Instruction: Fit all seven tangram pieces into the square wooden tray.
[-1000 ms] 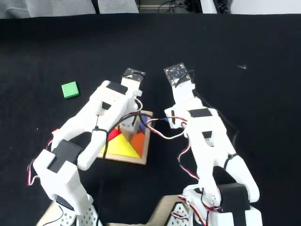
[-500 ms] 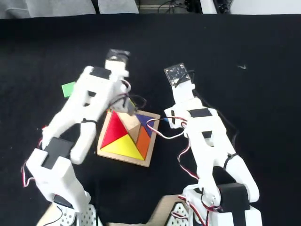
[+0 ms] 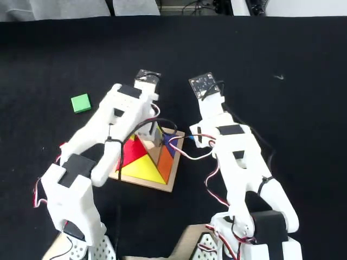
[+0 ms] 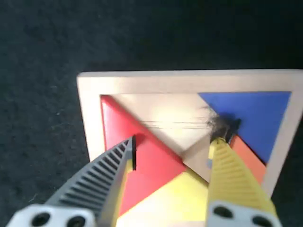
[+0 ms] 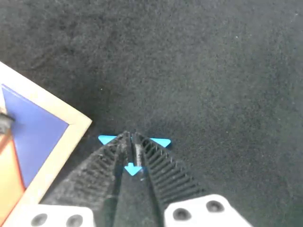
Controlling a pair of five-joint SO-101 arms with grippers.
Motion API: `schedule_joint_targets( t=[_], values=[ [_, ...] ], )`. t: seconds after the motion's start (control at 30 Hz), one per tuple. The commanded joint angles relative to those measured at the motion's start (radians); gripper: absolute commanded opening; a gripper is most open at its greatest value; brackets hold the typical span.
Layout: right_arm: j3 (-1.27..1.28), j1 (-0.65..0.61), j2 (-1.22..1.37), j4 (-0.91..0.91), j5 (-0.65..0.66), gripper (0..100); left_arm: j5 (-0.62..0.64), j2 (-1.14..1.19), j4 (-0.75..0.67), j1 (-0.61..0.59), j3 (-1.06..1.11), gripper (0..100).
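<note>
Left arm (image 3: 103, 132) has shifted slightly; left claw (image 4: 174, 142) sits over the wooden tray (image 4: 189, 80), spread wide and empty, straddling the red triangle (image 4: 142, 161), likely to nudge it home. Right claw (image 5: 131, 138) shut and empty above a light-blue triangle (image 5: 160, 141) just beside the tray corner, staged for the bare gap. Green square (image 3: 81, 103) well apart, toward the counter's left edge
</note>
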Motion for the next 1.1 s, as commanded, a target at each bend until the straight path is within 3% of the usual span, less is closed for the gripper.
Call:
schedule_joint_targets(
  t=[0.0, 0.13, 0.27, 0.37, 0.53, 0.63, 0.77, 1.07],
  values=[
    [-0.030, 0.006, -0.008, -0.012, 0.006, 1.1, 0.008, -0.012, 0.037, 0.036, 0.015, 26],
    [-0.030, 0.006, -0.008, -0.011, 0.006, 1.1, 0.000, -0.015, 0.071, 0.005, -0.015, 26],
    [-0.030, 0.006, -0.008, -0.011, 0.006, 1.1, -0.005, -0.035, 0.167, -0.125, -0.176, 26],
    [-0.030, 0.006, -0.005, -0.012, 0.006, 1.1, -0.086, -0.054, 0.209, -0.239, -0.326, 26],
    [-0.030, 0.006, -0.004, -0.014, 0.006, 1.1, -0.112, 0.006, 0.141, -0.443, -0.421, 29],
    [-0.030, 0.006, -0.002, -0.015, 0.006, 1.1, -0.041, 0.086, 0.091, -0.521, -0.420, 35],
    [-0.030, 0.006, -0.002, -0.015, 0.006, 1.1, -0.014, 0.216, 0.015, -0.547, -0.467, 36],
    [-0.030, 0.006, -0.002, -0.015, 0.006, 1.1, -0.011, 0.377, 0.015, -0.552, -0.697, 36]
  ],
)
